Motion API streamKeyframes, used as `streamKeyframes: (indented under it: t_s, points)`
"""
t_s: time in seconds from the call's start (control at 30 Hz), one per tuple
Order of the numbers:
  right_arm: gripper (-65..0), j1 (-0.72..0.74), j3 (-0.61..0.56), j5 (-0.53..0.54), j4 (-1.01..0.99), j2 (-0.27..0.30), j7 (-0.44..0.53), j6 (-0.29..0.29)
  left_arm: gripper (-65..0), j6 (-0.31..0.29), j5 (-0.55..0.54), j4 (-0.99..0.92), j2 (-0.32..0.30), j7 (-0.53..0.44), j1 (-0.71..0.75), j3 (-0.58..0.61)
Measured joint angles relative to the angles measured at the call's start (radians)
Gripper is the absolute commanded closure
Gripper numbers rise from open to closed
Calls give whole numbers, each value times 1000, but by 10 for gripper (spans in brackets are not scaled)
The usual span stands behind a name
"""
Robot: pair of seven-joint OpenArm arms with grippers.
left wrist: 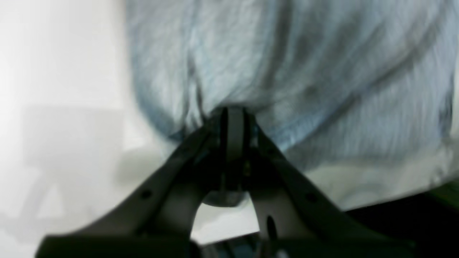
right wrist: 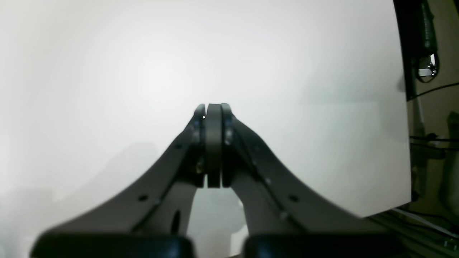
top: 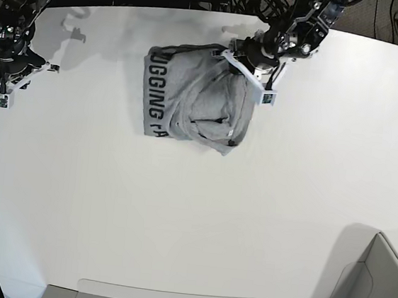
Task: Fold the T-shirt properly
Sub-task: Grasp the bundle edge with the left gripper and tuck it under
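Clenched on a gathered edge of the T-shirt (left wrist: 287, 71), the left gripper (left wrist: 233, 118) lifts soft, light cloth, best pinched at hems; right gripper (right wrist: 213, 114) at ten o'clock, closed empty above the bench (top: 191, 226).

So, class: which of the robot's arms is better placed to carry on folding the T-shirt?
Left. The left gripper is already shut on the T-shirt. The right gripper is shut on nothing, far off over bare table.
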Motion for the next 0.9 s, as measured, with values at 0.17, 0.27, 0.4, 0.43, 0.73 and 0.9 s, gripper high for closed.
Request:
streamKeyframes:
  t_s: [0.17,0.27,0.4,0.43,0.73,0.9]
  points:
    - [0,0,-15,-4,0,-2,0,0,-14,-10,-12,86,19,-16,-24,-1]
    - [0,-1,-36,1,0,0,1,0,-29,-10,-19,82,46,-5,-50,0]
    - [0,-18,-38,-3,0,3,2,0,-135,-8,-5,82,36,-10,-99,83]
    - [0,-22,-37,-3,0,1,0,0,-158,-8,-5,80,31,-3,-127,123]
    - [0,-26,-37,-3,0,-3,3,99,-196,-5,-3,35,35,-4,-267,247]
    - [0,-29,-34,-3,0,-3,3,102,-196,-8,-5,-36,37,-3,-265,246]
